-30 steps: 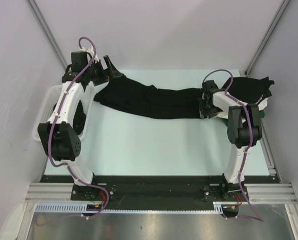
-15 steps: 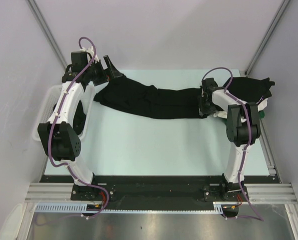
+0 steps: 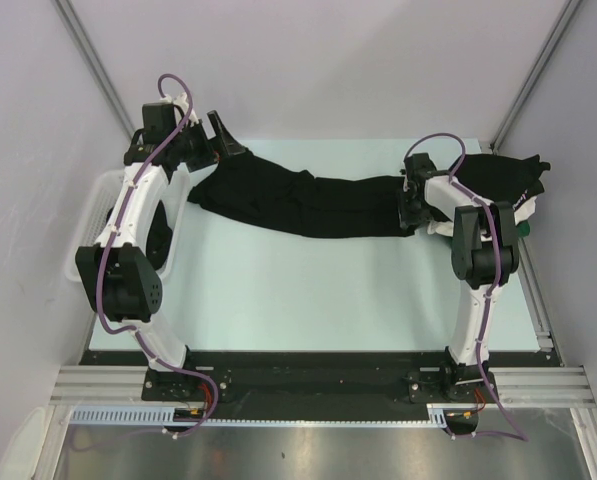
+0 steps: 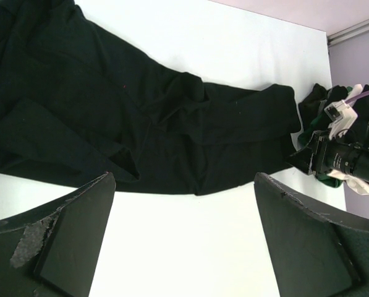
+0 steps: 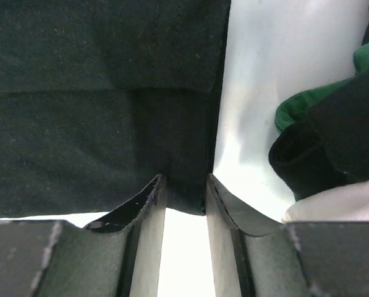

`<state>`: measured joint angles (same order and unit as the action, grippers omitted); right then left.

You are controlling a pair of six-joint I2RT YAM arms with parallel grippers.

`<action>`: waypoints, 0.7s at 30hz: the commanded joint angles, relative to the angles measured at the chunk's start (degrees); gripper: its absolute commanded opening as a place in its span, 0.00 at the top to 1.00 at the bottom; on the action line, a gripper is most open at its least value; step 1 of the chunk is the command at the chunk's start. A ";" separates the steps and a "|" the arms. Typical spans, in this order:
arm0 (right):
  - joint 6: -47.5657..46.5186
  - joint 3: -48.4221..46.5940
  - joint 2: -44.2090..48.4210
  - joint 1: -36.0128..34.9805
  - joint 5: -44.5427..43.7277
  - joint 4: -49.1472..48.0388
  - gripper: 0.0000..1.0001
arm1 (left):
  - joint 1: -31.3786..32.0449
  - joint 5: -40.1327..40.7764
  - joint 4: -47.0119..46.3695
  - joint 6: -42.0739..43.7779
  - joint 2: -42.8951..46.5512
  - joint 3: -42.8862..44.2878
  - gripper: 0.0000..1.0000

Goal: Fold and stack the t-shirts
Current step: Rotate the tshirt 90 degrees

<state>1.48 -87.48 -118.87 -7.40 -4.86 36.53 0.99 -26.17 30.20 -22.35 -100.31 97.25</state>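
A black t-shirt (image 3: 298, 200) lies stretched in a long band across the back of the table, from back left to mid right. My left gripper (image 3: 225, 142) is open and empty, raised over the shirt's left end; in the left wrist view (image 4: 184, 235) bare table shows between its fingers and the shirt (image 4: 141, 117) lies beyond. My right gripper (image 3: 410, 205) is at the shirt's right end. In the right wrist view (image 5: 185, 192) its fingers are closing around the shirt's lower corner (image 5: 97, 93). A pile of black, white and green t-shirts (image 3: 508, 185) lies at the back right.
A white mesh basket (image 3: 93, 215) stands at the table's left edge beside the left arm. The pile's green (image 5: 314, 93), black (image 5: 332, 148) and white (image 5: 339, 201) cloth lies close to the right of my right fingers. The right arm (image 4: 345, 158) shows in the left wrist view.
The right arm's elbow has shifted slightly toward the back while its gripper stays at the shirt's right end. The left arm and the shirt have not visibly moved.
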 commanded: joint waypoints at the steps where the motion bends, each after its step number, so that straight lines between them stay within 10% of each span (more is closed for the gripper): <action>1: -0.24 -1.29 -2.42 0.89 -1.29 -0.33 0.69 | 0.41 -1.51 -1.10 1.17 0.29 2.06 0.00; 7: 0.46 -1.29 -1.63 1.07 -1.99 1.43 1.00 | 0.41 -2.39 -1.19 1.08 0.21 1.98 0.00; 21: 5.03 -0.85 4.78 -7.36 -0.76 12.24 1.00 | 0.32 -5.02 0.13 2.92 1.61 1.98 0.01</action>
<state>4.23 -87.99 -118.48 -10.81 -6.26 41.95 0.99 -28.75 30.79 -21.30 -100.33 97.25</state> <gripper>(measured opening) 0.012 0.994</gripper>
